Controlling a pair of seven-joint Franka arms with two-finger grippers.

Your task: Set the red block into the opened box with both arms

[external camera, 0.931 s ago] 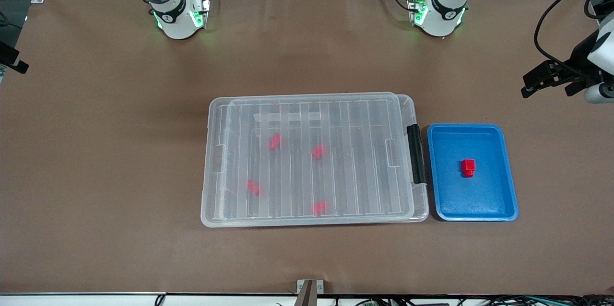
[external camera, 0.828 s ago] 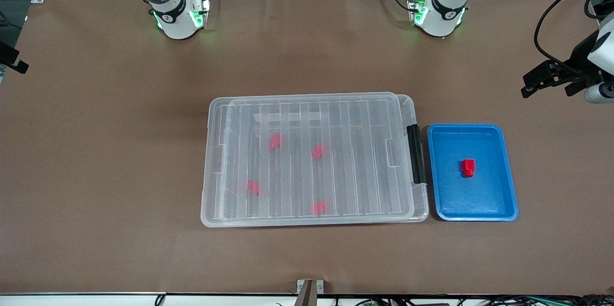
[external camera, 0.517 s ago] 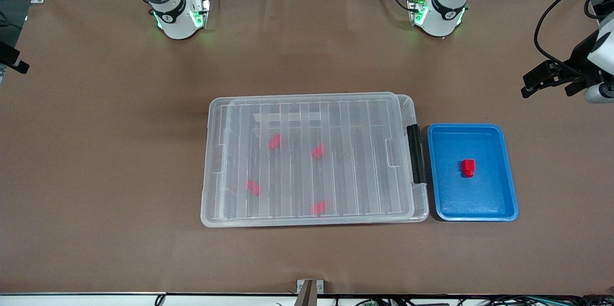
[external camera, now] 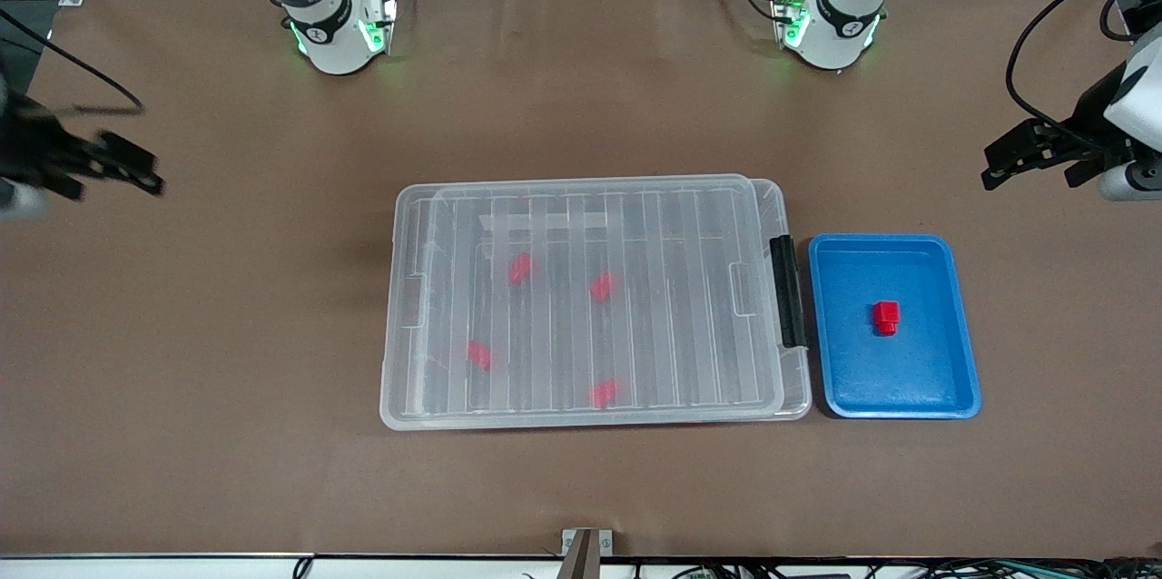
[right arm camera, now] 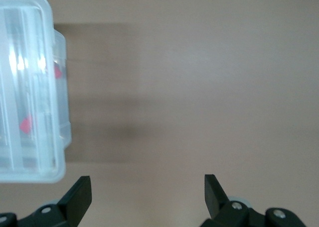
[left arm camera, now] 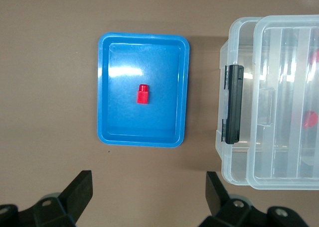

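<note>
One red block point(external camera: 886, 317) lies in the middle of a blue tray point(external camera: 962, 325), which sits beside the latch end of the box point(external camera: 399, 307). The box is clear plastic, and its ribbed lid point(external camera: 681, 289) lies on top, shifted a little off the rim. A black latch point(external camera: 788, 290) faces the tray. Several more red blocks point(external camera: 519, 267) show through the lid. My left gripper point(external camera: 994, 163) hangs open over bare table at the left arm's end; its wrist view shows the red block point(left arm camera: 143, 94) and the latch point(left arm camera: 233, 103). My right gripper point(external camera: 145, 172) hangs open over bare table at the right arm's end.
Brown table cover point(external camera: 227, 334) lies all round the box and tray. Both arm bases point(external camera: 336, 30) stand along the table edge farthest from the front camera. A small metal bracket point(external camera: 585, 547) sits at the nearest table edge.
My right gripper has come into the front view, moving in over the table from the right arm's end. My left gripper has shifted only slightly. Box, tray and blocks have not moved.
</note>
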